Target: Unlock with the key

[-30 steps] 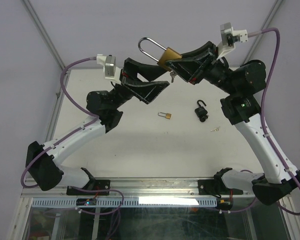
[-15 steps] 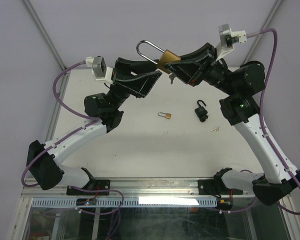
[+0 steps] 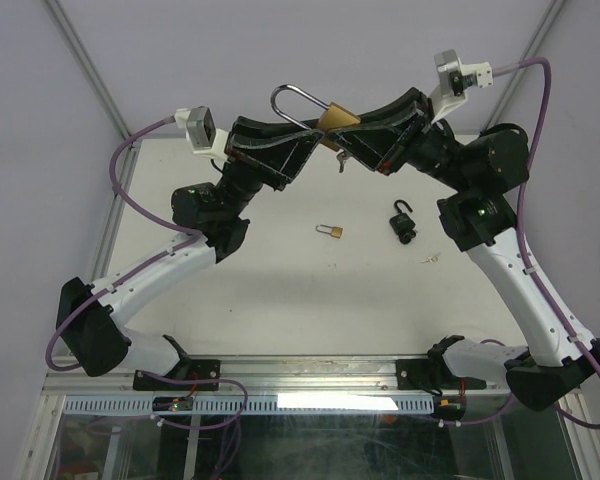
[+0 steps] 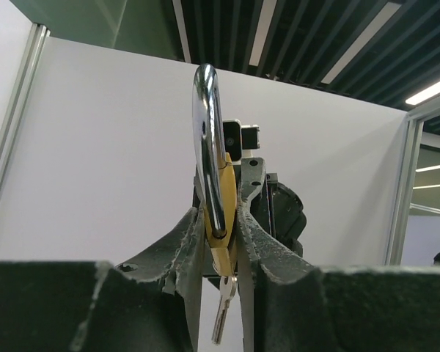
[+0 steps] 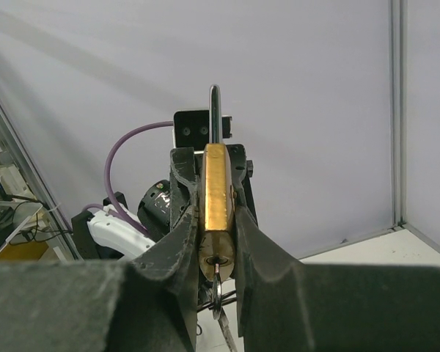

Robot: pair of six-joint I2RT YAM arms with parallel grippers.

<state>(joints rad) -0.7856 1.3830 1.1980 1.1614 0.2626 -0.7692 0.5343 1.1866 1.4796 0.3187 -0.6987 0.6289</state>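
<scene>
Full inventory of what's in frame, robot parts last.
large brass padlock: 1, brass with silver shackle, in the air between both grippers
key: 1, silver, hanging from its underside
small brass padlock: 1, brass, mid-table
black padlock: 1, black, on the table to the right of the small one
small loose key: 1, pale, beside the black padlock
table: 1, white
left gripper: 1, black, clamped on the large brass padlock
right gripper: 1, black, same

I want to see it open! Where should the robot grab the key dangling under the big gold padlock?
Probably pinch the key across its flat faces, from below: it hangs free under the brass padlock, whose body is clamped on both sides.
</scene>
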